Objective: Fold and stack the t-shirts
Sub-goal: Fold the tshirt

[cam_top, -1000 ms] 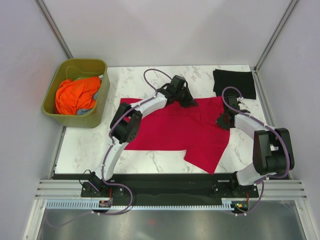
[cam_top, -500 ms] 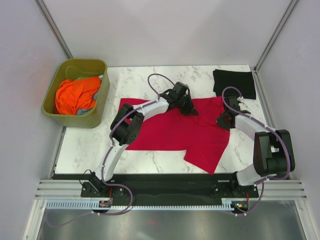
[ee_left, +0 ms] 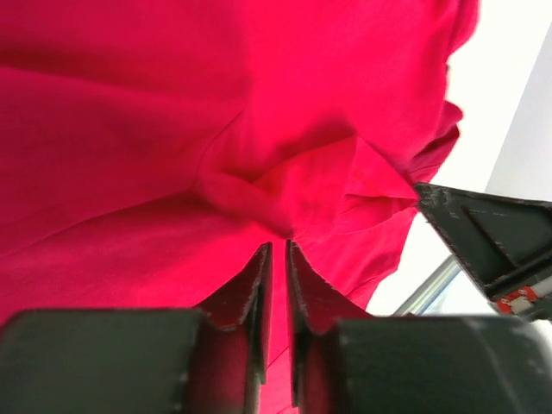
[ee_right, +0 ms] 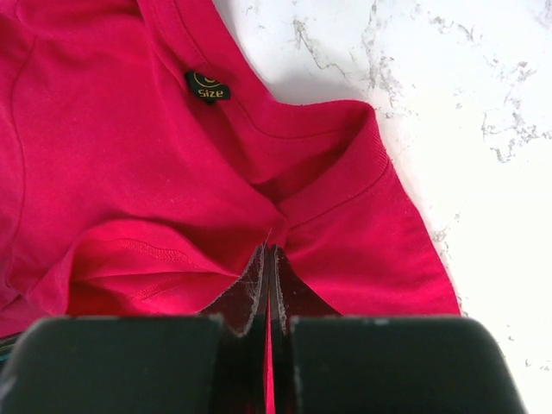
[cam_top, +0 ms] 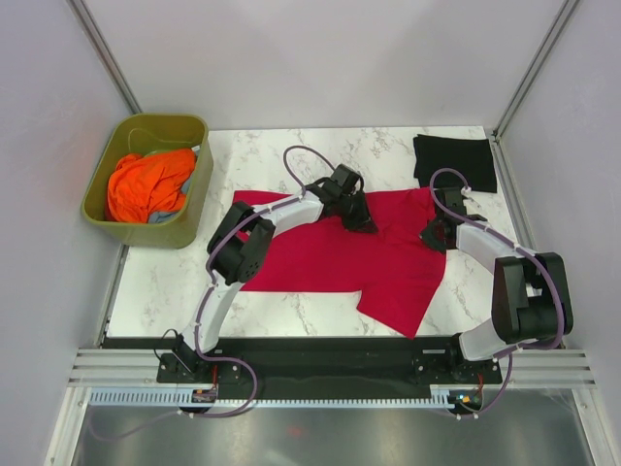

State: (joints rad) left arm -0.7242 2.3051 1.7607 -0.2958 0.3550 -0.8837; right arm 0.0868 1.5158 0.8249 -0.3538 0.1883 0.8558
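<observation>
The crimson red t-shirt [cam_top: 330, 257] lies spread across the marble table [cam_top: 262, 155], one sleeve hanging toward the front right. My left gripper [cam_top: 361, 223] rests on its upper middle. In the left wrist view the left gripper [ee_left: 278, 246] stands open by a narrow gap, with a pinched ridge of the red t-shirt [ee_left: 250, 194] just off its tips. My right gripper [cam_top: 432, 236] is at the shirt's right edge. Seen from the right wrist, the right gripper [ee_right: 269, 250] is shut on red cloth beside the collar and size label [ee_right: 208, 87]. The black t-shirt [cam_top: 454, 160] lies folded at the back right corner.
An olive-green tub [cam_top: 146, 233] stands on the table's back left corner, holding orange cloth [cam_top: 150, 184]. Metal frame posts rise at both back corners. The arms' base rail runs along the near edge.
My left gripper has slid a little toward the front over the red t-shirt, and its jaws have parted slightly. The right gripper has stayed put, still shut on the cloth.
</observation>
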